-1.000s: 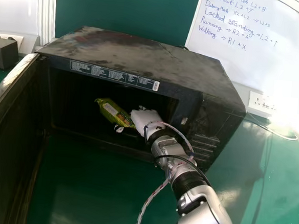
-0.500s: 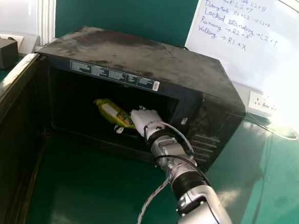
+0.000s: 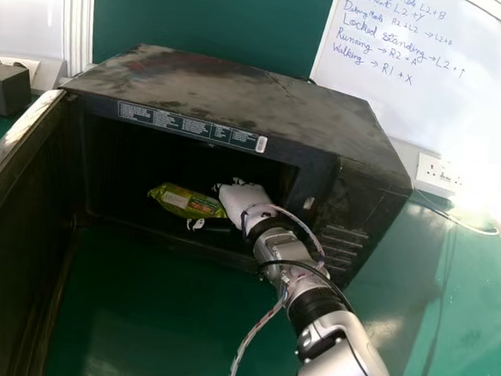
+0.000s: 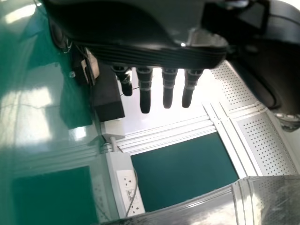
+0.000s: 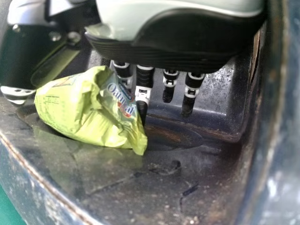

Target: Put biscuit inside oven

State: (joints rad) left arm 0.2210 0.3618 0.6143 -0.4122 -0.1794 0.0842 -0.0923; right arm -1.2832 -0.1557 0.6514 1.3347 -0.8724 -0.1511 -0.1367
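Note:
My right hand (image 3: 243,202) is inside the oven (image 3: 231,92), at the right part of its cavity. The green biscuit packet (image 3: 187,202) lies just left of the hand, roughly level. In the right wrist view the packet (image 5: 79,112) rests on the dark oven floor between the thumb and the fingers of my right hand (image 5: 144,77). Those fingers are straight, not curled round it; one is partly behind the packet's edge. My left hand (image 4: 145,89) is in the left wrist view, fingers straight, holding nothing.
The oven door (image 3: 19,241) stands wide open at the left. A dark box (image 3: 5,90) sits at the far left, and a white socket block (image 3: 438,171) is behind the oven's right side. The green table (image 3: 163,328) extends in front.
The packet has turned from a slant to nearly level and dropped slightly at its left end. The right thumb has moved away from it, loosening the hold. The right arm has hardly moved.

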